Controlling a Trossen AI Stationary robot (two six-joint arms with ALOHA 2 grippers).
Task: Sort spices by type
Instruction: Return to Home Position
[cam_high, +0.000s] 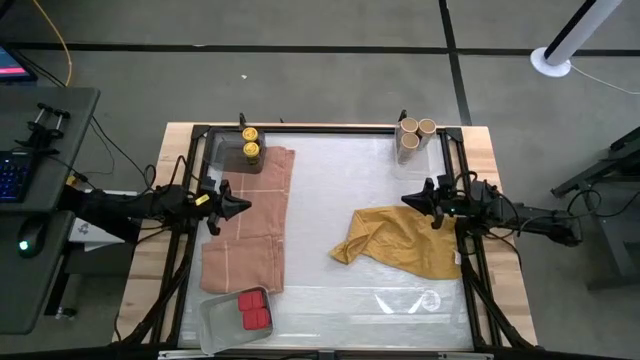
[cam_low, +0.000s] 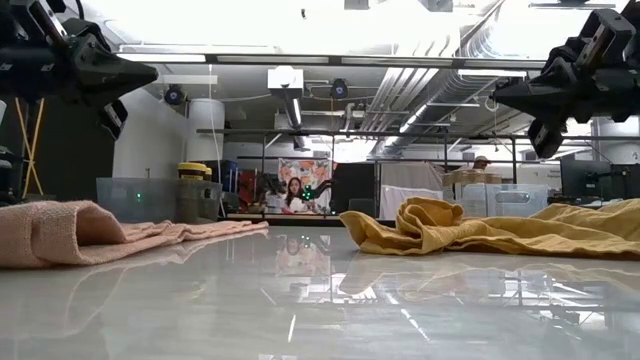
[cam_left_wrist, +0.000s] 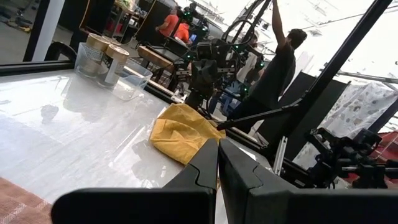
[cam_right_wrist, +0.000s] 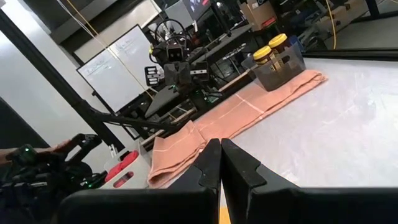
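Fingers of the left gripper pressed together, nothing between them. The right gripper has its fingers likewise closed and empty. Both hang above the table, tips pointing inward toward each other, well apart, as the low view confirms.

Near edge, left side: flat red tins lie together in a grey tray, just off the near end of a pink cloth. The left gripper hovers over that cloth's left edge about midway along it, well apart from the tins.

Mid table: a crumpled mustard cloth lies on the right, and the right gripper sits above its far edge.

Far edge, left corner: two yellow-capped jars stand upright in a clear bin on the far end of the pink cloth, well beyond the left fingers. Far edge, right corner: tan-topped jars stand clustered in a clear container, well beyond the right fingers.

Surface: glossy white sheet over a wooden tabletop, reflecting the ceiling lights.

Room: a desk with a keyboard stands left of the table. Past the right side, a person in a dark shirt reaches up with one arm. Whiteboards stand beyond the left side.
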